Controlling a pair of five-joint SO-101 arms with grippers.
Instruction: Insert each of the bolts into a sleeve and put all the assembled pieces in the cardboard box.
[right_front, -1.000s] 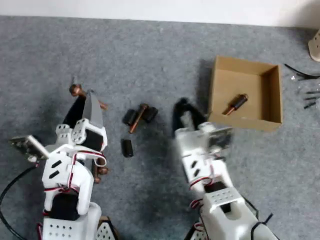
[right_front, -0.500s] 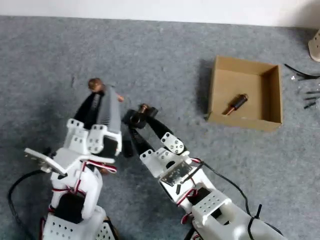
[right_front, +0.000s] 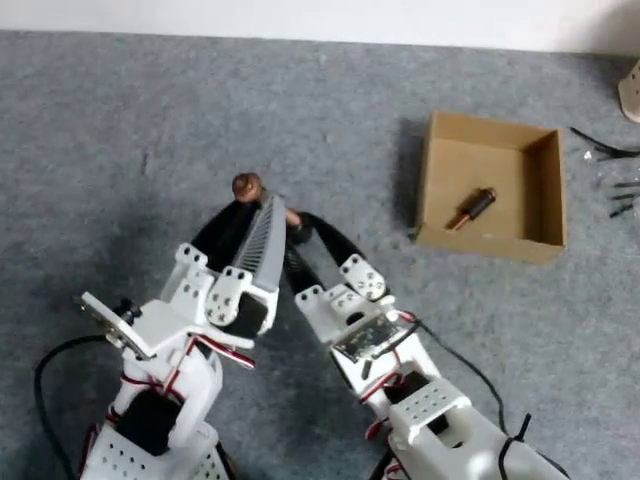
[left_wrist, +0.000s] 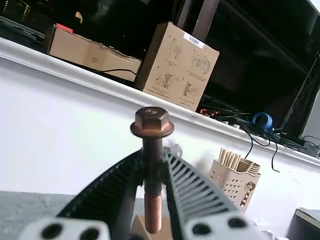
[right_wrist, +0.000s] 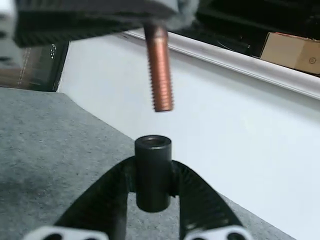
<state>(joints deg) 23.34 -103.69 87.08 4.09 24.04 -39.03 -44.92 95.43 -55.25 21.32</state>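
- The high view takes in the grey tabletop (right_front: 300, 100) and the cardboard box (right_front: 500, 165). An assembled piece (right_front: 472, 208) lies inside it, well apart from both arms.
- Left gripper (left_wrist: 152, 167): jaws closed narrowly on a copper bolt (left_wrist: 151, 145), which stands upright with its hex head above them.
- Right gripper (right_wrist: 152, 182): jaws clamped round a black sleeve (right_wrist: 153, 170), bore facing up.
- The right wrist view shows the bolt's threaded tip just above the sleeve's mouth, not touching.

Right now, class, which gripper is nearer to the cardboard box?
Right. In the high view, the right gripper, shut on a sleeve, sits left of the cardboard box. The left gripper, holding a bolt above that sleeve, lies just beyond it, farther from the box.
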